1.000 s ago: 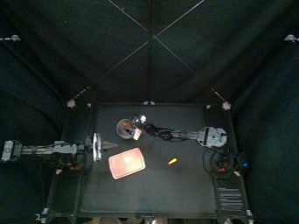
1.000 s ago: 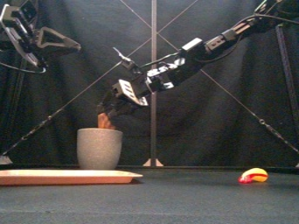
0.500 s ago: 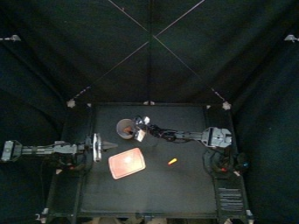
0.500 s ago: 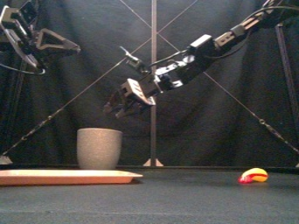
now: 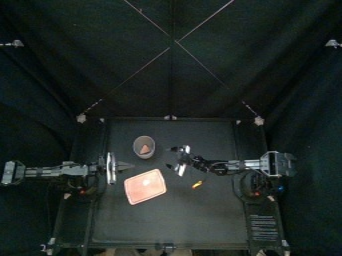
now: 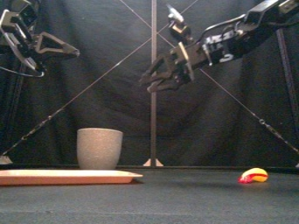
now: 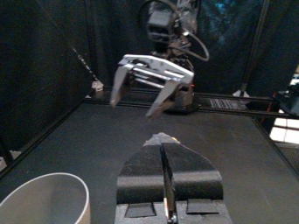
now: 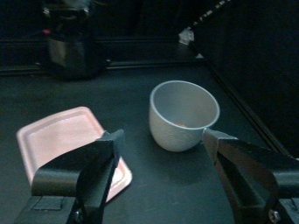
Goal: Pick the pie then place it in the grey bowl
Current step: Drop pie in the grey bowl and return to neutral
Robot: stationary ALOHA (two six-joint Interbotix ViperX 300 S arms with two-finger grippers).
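Right gripper point(image 6: 162, 77): jaws spread wide, nothing held. It hangs high over black table point(image 6: 187, 188), above and right of cup.

Small brown toy pie point(image 5: 142, 148): we see it only in top view, as brown patch inside tall grey speckled cup point(image 6: 100, 148). Cup wall hides it in front view.

Flat pink tray point(image 5: 146, 186): lies just in front of cup.

Small yellow-and-red toy point(image 6: 253, 175): on table, well right of tray.

Left gripper point(image 7: 163, 166): jaws pressed together, empty, raised at table's left edge.

Smooth, mostly matt finishes
The tall grey speckled cup point(image 6: 100, 148) looks matt and smooth; the flat pink plastic tray point(image 6: 65, 176) shows faint gloss.
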